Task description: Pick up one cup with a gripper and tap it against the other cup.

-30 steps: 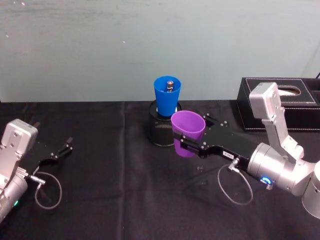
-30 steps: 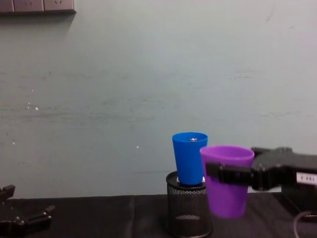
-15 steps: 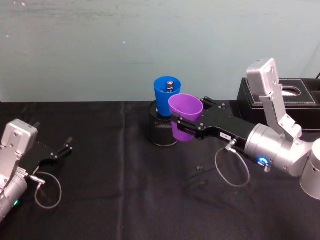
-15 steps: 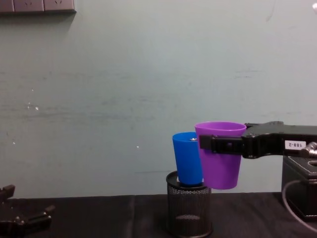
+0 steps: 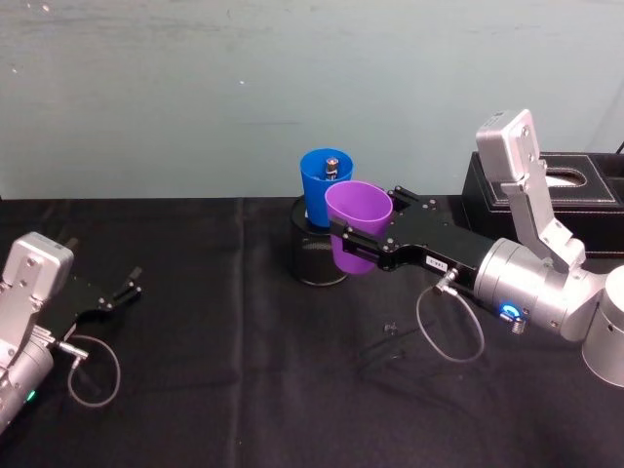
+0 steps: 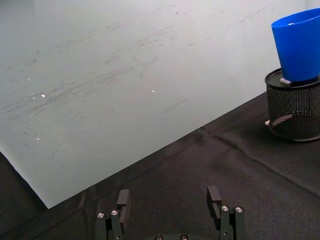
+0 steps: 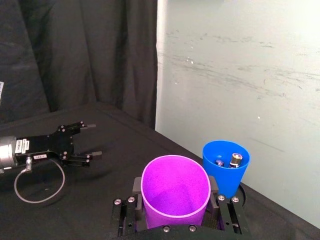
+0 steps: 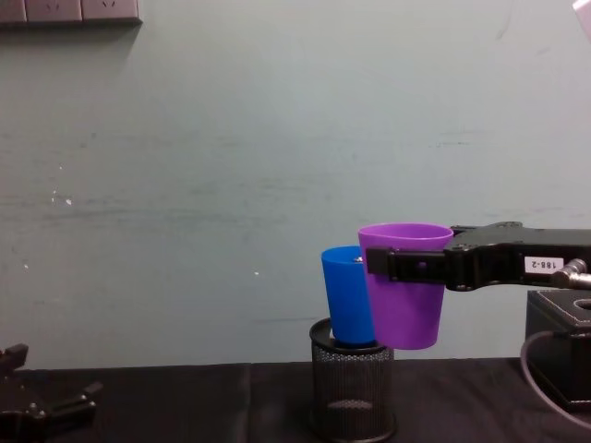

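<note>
While your left gripper (image 5: pixel 130 285) waits spread and idle at the far left, the blue cup (image 5: pixel 316 185) stands upright on the mesh holder (image 5: pixel 310 261). Just right of it hangs the purple cup (image 5: pixel 359 207), upright, pinched by your right gripper (image 5: pixel 347 244). Compared with one second ago, it is higher and closer; contact I cannot tell.

Blue cup (image 6: pixel 298 47) on mesh holder (image 6: pixel 294 112)

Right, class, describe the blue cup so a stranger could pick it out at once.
On the black table, by the wall, stands a black mesh holder. The blue cup stands on it; the purple cup alongside hangs in the right gripper.
</note>
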